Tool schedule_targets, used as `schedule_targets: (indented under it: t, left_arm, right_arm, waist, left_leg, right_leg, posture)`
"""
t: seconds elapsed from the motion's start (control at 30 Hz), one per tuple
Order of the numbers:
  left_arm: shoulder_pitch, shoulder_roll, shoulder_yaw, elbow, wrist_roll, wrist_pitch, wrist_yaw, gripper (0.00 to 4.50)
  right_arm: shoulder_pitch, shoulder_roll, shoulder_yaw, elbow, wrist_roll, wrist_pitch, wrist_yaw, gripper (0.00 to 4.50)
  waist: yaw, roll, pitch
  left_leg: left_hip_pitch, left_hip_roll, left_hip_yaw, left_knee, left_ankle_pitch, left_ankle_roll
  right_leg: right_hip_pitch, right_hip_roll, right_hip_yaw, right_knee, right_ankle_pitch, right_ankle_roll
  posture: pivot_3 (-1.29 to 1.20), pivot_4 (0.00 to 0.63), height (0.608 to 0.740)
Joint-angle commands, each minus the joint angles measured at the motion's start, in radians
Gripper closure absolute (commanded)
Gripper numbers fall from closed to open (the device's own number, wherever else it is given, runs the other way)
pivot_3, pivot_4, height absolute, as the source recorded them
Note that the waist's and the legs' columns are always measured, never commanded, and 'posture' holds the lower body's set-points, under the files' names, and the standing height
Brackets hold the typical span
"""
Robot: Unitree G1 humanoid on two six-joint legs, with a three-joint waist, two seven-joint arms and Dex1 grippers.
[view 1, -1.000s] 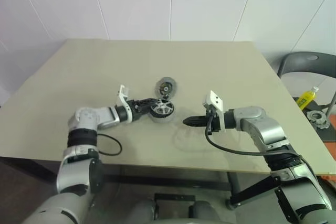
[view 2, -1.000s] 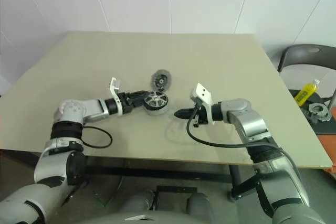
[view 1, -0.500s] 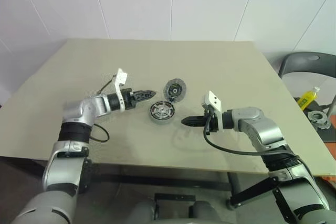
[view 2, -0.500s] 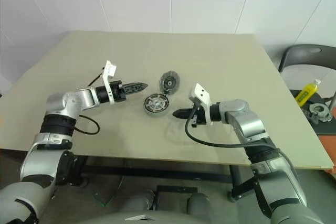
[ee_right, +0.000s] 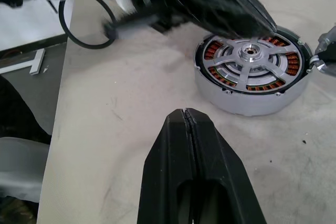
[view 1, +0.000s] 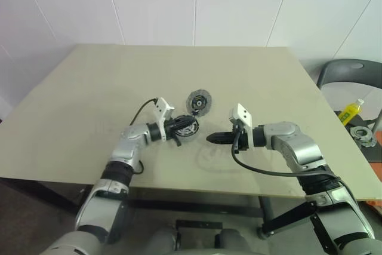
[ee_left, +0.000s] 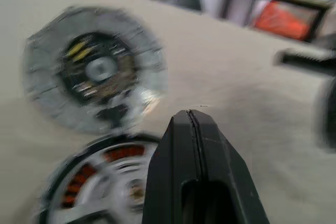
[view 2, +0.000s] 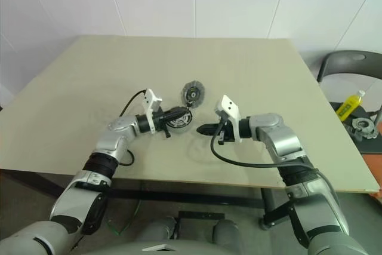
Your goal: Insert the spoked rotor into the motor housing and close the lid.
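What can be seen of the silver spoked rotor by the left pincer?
The spoked rotor is a shiny silver round drum lying flat on the table. Its top has spokes from a pale hub, with copper-orange windings showing through the gaps. The shut left pincer reaches over it; contact cannot be told.

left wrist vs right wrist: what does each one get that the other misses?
Left wrist, not right wrist: the motor housing face-on, beyond the shut left gripper.
Right wrist, not left wrist: the spoked rotor whole, the left gripper reaching over its far rim, and the shut right gripper.
Both: the rotor lying flat on the table.
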Motion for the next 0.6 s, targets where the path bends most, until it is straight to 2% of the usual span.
schedule_targets:
  t: [0.03, 0.2, 0.33, 0.5, 0.6]
  left_arm:
    - [-0.048, 0.003, -0.018, 0.088, 0.097, -0.094, 0.092, 4.49]
    - [-0.060, 0.007, -0.048, 0.154, 0.158, -0.112, 0.102, 4.49]
    - [-0.046, 0.020, -0.075, 0.151, 0.167, -0.011, 0.021, 4.49]
    - [0.026, 0.052, -0.126, 0.031, 0.145, 0.108, -0.142, 4.49]
    - [0.054, 0.046, -0.076, -0.064, 0.073, 0.142, -0.183, 4.49]
  right_arm:
    - [-0.017, -0.003, -0.035, -0.047, 0.018, 0.003, -0.005, 4.50]
    - [-0.015, -0.006, -0.040, -0.050, 0.019, 0.005, -0.009, 4.50]
    - [-0.017, -0.005, -0.042, -0.049, 0.019, 0.005, -0.011, 4.50]
    - [-0.020, -0.005, -0.042, -0.044, 0.016, 0.002, -0.011, 4.50]
    - [-0.025, -0.003, -0.041, -0.041, 0.014, 0.001, -0.011, 4.50]
  waist:
    - [0.001, 0.000, 0.000]
    - [0.001, 0.000, 0.000]
    - [0.000, 0.000, -0.001]
    - [-0.002, 0.005, -0.006]
    - [0.000, 0.007, -0.007]
  left_leg:
    - [0.000, 0.000, 0.000, 0.000, 0.000, 0.001]
    - [0.000, -0.001, 0.000, 0.001, 0.000, 0.003]
    - [0.001, -0.001, 0.000, 0.003, 0.000, 0.001]
    - [0.002, -0.001, 0.000, 0.003, -0.001, 0.002]
    - [0.002, -0.001, -0.001, 0.002, -0.002, 0.002]
  right_leg:
    - [0.000, 0.000, 0.000, 0.000, 0.000, 0.000]
    - [0.001, 0.000, 0.000, 0.000, 0.000, 0.001]
    - [0.003, 0.000, 0.000, 0.000, 0.001, 0.003]
    - [0.004, 0.000, 0.000, 0.000, 0.001, 0.003]
    - [0.004, 0.000, 0.000, 0.000, 0.001, 0.003]
  posture:
    - [0.00, 0.000, 0.740]
    - [0.00, 0.000, 0.740]
    - [0.00, 0.000, 0.740]
    - [0.00, 0.000, 0.740]
    - [0.00, 0.000, 0.740]
